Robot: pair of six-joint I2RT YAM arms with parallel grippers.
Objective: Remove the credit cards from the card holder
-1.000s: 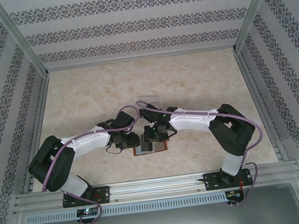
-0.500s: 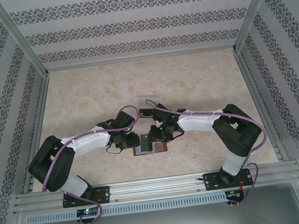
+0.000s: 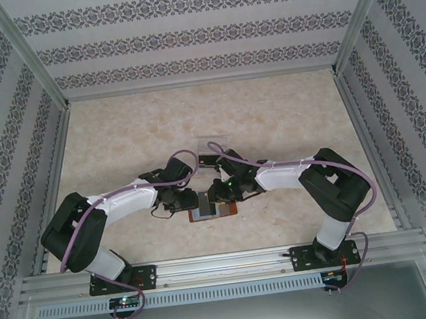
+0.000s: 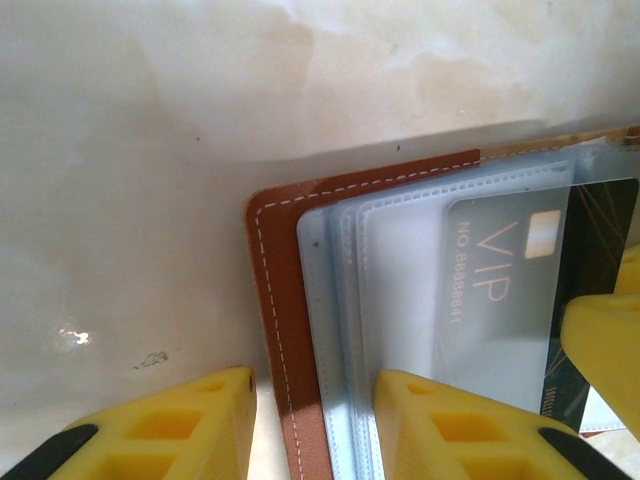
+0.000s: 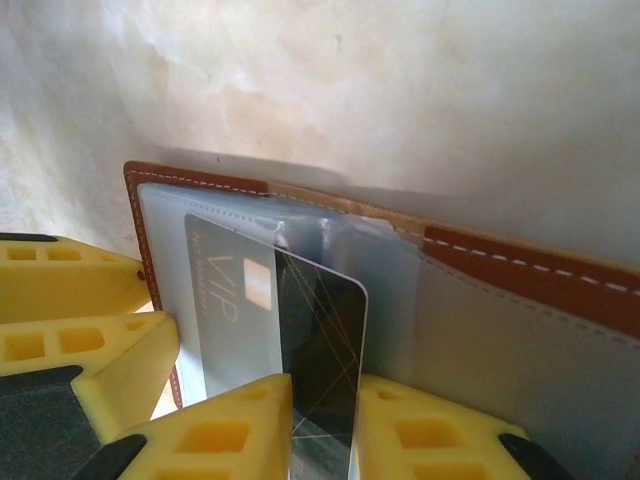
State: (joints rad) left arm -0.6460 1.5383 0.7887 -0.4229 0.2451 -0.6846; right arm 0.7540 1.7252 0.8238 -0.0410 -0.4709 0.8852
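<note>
Card holder (image 3: 213, 211): lies open near the middle of the table's (image 3: 118, 139) near edge.
VIP card (image 5: 300, 320): dark, half out of the clear sleeves (image 4: 400, 300) (the covered half looks grey).
Right gripper (image 5: 325, 410): fingers still apart at the VIP card.
Left gripper (image 4: 312, 400): fingers apart, one on the clear sleeves, one beside the card holder.

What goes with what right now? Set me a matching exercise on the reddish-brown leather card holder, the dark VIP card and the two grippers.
Things:
1. reddish-brown leather card holder
2. dark rectangular plastic VIP card
3. left gripper
4. right gripper

States:
A. part open at the card
B. lying open on the table
C. partly out of a clear sleeve
D. open, one finger on each side of the holder's stitched edge

Pairs: 1-B, 2-C, 3-D, 4-A
</note>
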